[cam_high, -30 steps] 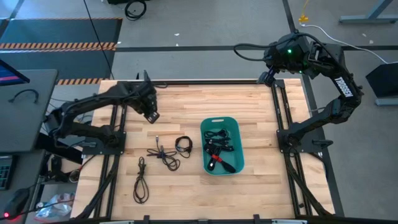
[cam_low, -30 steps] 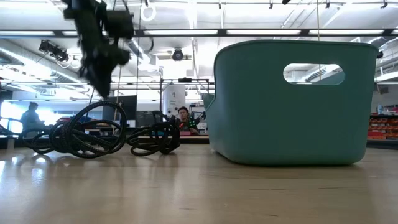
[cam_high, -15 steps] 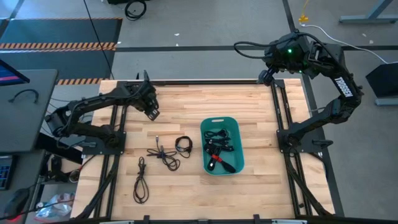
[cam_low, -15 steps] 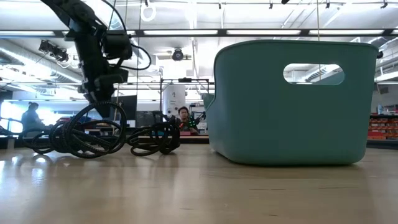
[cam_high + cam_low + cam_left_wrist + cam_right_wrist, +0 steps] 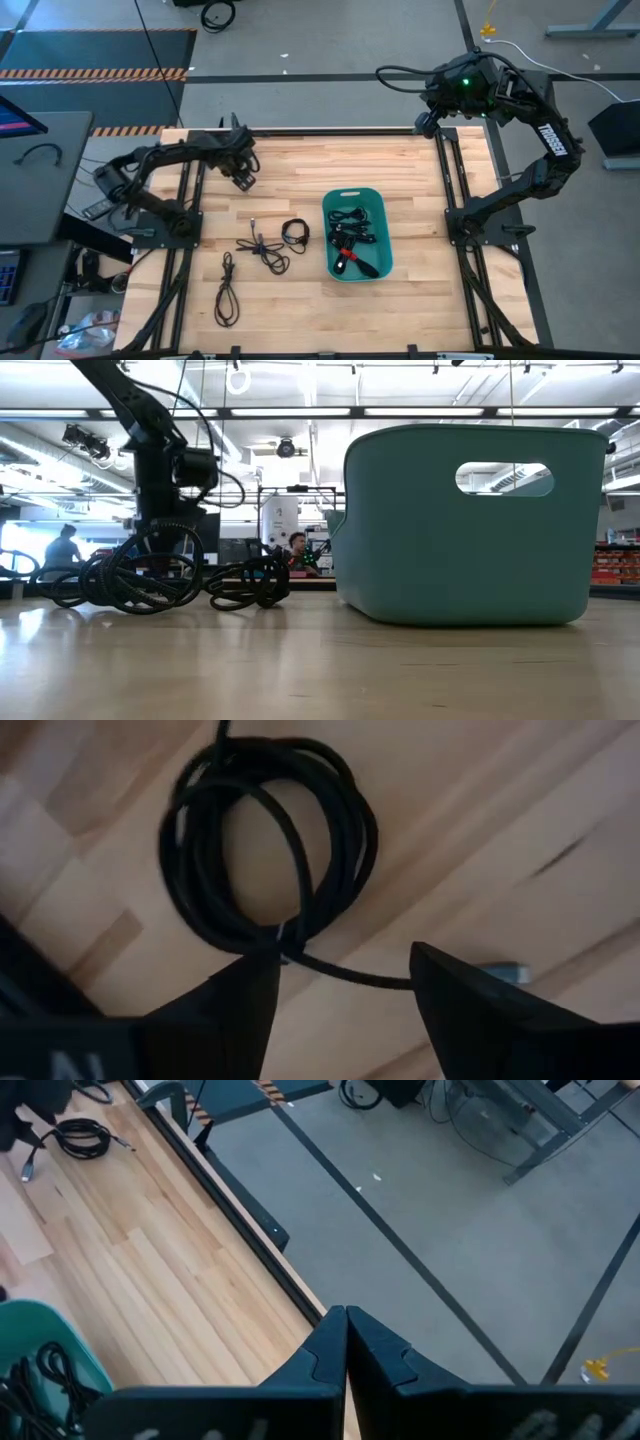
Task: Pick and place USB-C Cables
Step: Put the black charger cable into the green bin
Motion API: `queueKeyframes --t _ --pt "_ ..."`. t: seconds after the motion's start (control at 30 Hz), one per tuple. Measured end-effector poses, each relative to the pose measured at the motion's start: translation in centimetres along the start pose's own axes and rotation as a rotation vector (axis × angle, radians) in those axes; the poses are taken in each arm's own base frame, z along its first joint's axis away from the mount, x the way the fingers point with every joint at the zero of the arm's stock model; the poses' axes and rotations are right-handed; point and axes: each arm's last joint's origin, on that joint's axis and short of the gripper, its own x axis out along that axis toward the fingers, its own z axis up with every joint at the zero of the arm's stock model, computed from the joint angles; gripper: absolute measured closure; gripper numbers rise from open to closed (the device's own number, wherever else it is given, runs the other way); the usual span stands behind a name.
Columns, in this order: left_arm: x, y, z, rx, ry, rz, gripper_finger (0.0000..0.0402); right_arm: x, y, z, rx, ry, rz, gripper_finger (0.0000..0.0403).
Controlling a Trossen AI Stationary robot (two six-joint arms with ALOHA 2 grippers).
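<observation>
Left gripper (image 5: 340, 982) hangs over a coiled black cable (image 5: 268, 845) at the table's (image 5: 420, 170) far left corner, fingers spread — nothing held. Right gripper (image 5: 346, 1338) parked past the far right corner, fingers pressed together. Three cables loose mid-table (image 5: 265, 248); several already in the teal tub (image 5: 384, 240).

Risk: the coil's loose tail with its plug runs between the fingers — a grasp on that strand alone could let the bundle unwind or slip off.

High view: arm hides this coil. Low view: loose cables overlap, count unclear.
</observation>
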Motion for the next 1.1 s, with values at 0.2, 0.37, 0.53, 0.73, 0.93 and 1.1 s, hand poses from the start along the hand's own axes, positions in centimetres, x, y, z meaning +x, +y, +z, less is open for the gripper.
queueKeyframes --t 0.2,0.37,0.53,0.73,0.93,1.1 --pt "2.0 -0.3 1.2 0.030 -0.025 0.001 0.0170 0.0 0.0 0.0 0.005 -0.001 0.000 0.0387" --pt "3.4 -0.5 1.7 0.036 -0.016 -0.002 0.0170 0.0 0.0 0.0 0.007 -0.004 -0.002 0.0387" --pt "4.0 -0.6 1.6 0.048 0.013 -0.005 0.0197 0.0 0.0 0.0 0.005 -0.004 -0.007 0.0387" --pt "4.0 -0.8 1.4 0.052 0.036 -0.032 0.0330 0.0 0.0 0.0 -0.002 -0.003 -0.008 0.0387" --pt "3.3 -0.9 1.5 -0.016 0.044 -0.103 0.0378 0.0 0.0 0.0 -0.004 -0.003 -0.009 0.0387" --pt "-1.3 -1.7 2.9 0.002 0.057 -0.193 0.0378 0.0 0.0 0.0 -0.005 -0.003 -0.009 0.0387"
